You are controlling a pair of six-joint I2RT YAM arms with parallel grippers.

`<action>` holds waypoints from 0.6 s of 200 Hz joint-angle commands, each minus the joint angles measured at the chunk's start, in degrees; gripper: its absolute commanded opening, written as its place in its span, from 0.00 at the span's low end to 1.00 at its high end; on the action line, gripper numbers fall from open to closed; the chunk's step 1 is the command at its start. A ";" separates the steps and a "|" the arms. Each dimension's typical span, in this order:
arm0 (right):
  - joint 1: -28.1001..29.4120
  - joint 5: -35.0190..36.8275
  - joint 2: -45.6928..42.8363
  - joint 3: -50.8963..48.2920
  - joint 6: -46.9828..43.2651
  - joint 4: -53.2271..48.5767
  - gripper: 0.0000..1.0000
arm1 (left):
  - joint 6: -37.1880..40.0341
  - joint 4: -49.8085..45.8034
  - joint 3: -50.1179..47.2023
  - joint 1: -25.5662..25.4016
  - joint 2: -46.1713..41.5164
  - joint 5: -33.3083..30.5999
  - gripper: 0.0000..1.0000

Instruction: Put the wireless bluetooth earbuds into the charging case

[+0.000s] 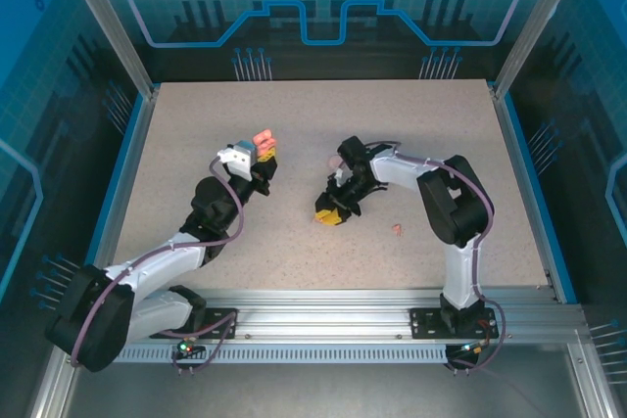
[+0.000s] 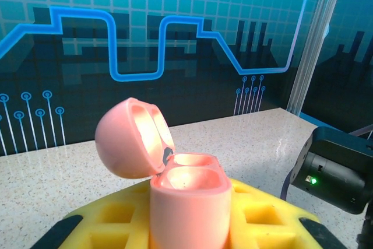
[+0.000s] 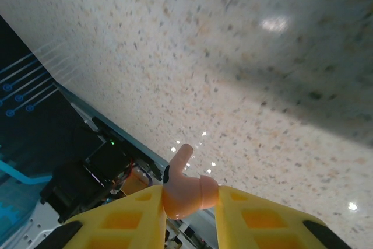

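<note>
The right gripper (image 3: 187,217) pinches an earbud (image 3: 185,189), its stem jutting forward. The left gripper (image 2: 189,228) is clamped on the open case (image 2: 186,188), off to the right fingers' left.

The case (image 1: 263,139) sits in the left gripper (image 1: 267,156) (lid up). Before and right of the case, the right gripper (image 1: 329,212) holds an earbud (image 3: 185,193); another earbud (image 1: 396,229) lies farther right on the table (image 1: 441,134).
</note>
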 commanded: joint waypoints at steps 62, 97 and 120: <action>-3.81 0.19 2.85 3.37 -2.68 -3.62 0.43 | -3.63 -1.69 -0.36 0.43 -1.60 2.00 0.00; -2.38 9.27 -3.80 3.54 -6.55 -4.89 0.47 | -4.36 -2.83 -0.60 0.39 -2.82 1.74 0.00; 0.98 18.12 -6.67 3.79 -11.24 -6.36 0.49 | -4.46 -2.87 -1.12 0.42 -3.48 1.03 0.00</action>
